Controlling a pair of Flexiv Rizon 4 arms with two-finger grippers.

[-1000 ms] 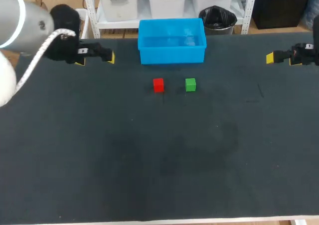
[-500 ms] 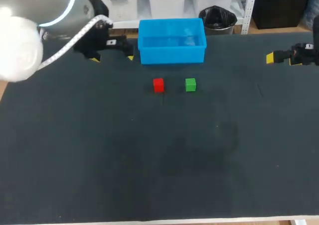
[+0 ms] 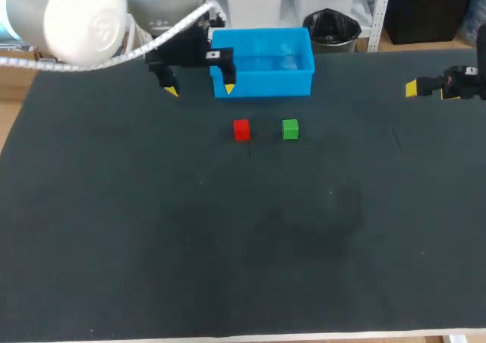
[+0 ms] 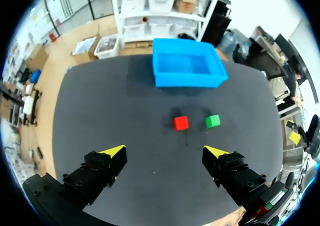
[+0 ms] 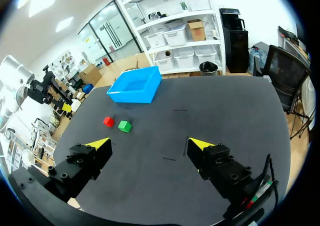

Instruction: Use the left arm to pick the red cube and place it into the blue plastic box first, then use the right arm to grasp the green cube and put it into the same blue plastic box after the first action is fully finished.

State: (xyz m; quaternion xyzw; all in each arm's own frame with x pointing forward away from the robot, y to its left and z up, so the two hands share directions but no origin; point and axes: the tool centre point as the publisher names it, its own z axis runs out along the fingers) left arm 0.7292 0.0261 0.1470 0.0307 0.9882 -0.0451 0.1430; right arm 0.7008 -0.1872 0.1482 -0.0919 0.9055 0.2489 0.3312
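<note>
The red cube (image 3: 241, 129) and the green cube (image 3: 290, 129) lie side by side on the dark table, just in front of the empty blue plastic box (image 3: 262, 83). My left gripper (image 3: 201, 90) hovers open at the box's front left corner, up and left of the red cube. From the left wrist, the red cube (image 4: 181, 123), green cube (image 4: 213, 121) and box (image 4: 187, 80) are ahead of the open left gripper (image 4: 165, 151). My right gripper (image 3: 429, 91) stays open at the far right edge. In its view (image 5: 150, 144), both cubes (image 5: 108, 121) (image 5: 124, 126) lie to the left, just beyond the left finger.
The dark table mat (image 3: 243, 244) stretches bare in front of the cubes. Between the green cube and the right gripper there is only mat. The box stands at the table's back edge.
My left arm has swung rightward from the table's left side to the box's front left corner, with its gripper still open. The right arm and both cubes have not moved.
</note>
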